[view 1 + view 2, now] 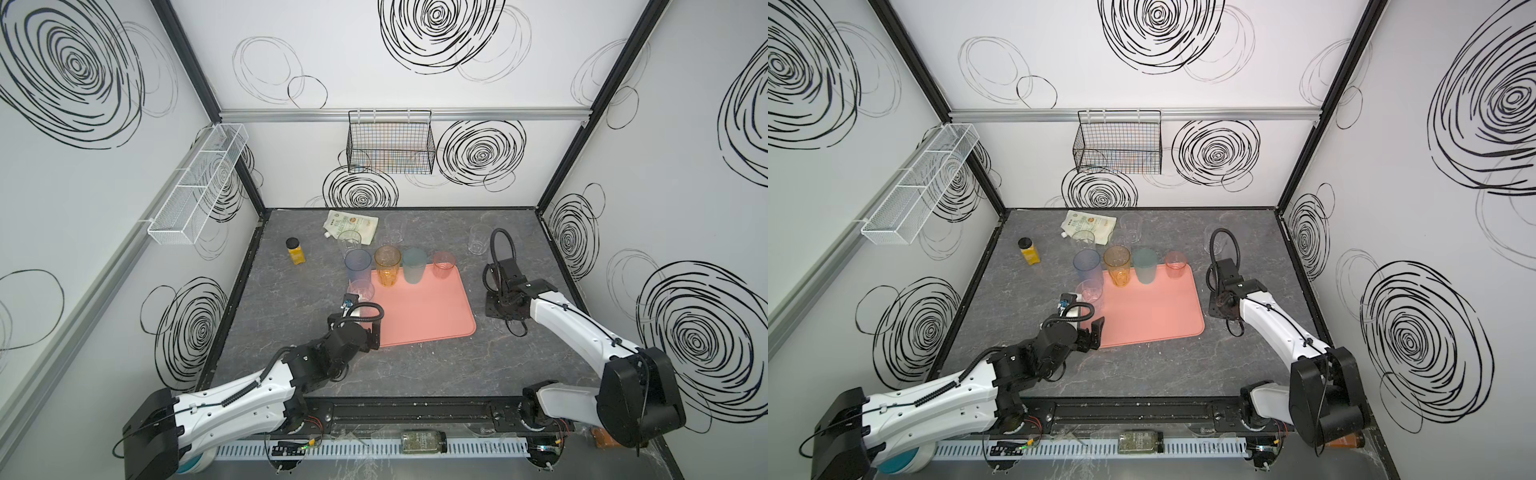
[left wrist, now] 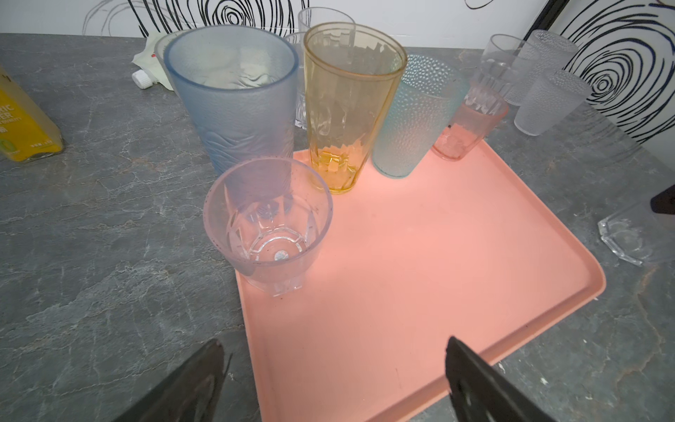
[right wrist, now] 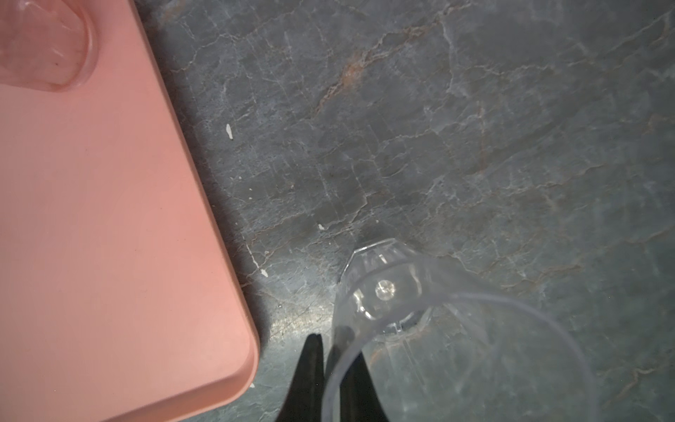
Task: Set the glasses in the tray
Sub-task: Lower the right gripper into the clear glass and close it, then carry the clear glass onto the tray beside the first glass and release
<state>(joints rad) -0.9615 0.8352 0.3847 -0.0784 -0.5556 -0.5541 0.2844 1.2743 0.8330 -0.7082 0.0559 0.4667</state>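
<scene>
Black fingers of the right gripper (image 3: 334,361) are pinched tight on the wall of a clear faceted glass (image 3: 383,292). The glass is over the grey stone-look table (image 3: 475,128), just beside the salmon-pink tray (image 3: 109,219) and clear of its rim. Whether its base touches the table I cannot tell. The left gripper (image 2: 334,343) holds nothing, its jaws spread wide above the tray's near left corner. Just ahead of it a short faceted glass (image 2: 268,223) stands at the tray's edge. Farther on, an amber tumbler (image 2: 347,106), a teal dimpled tumbler (image 2: 412,120) and a pink glass (image 2: 467,124) stand upright in a row along the tray's far side. A blue tumbler (image 2: 237,106) stands on the tray in the far left corner.
</scene>
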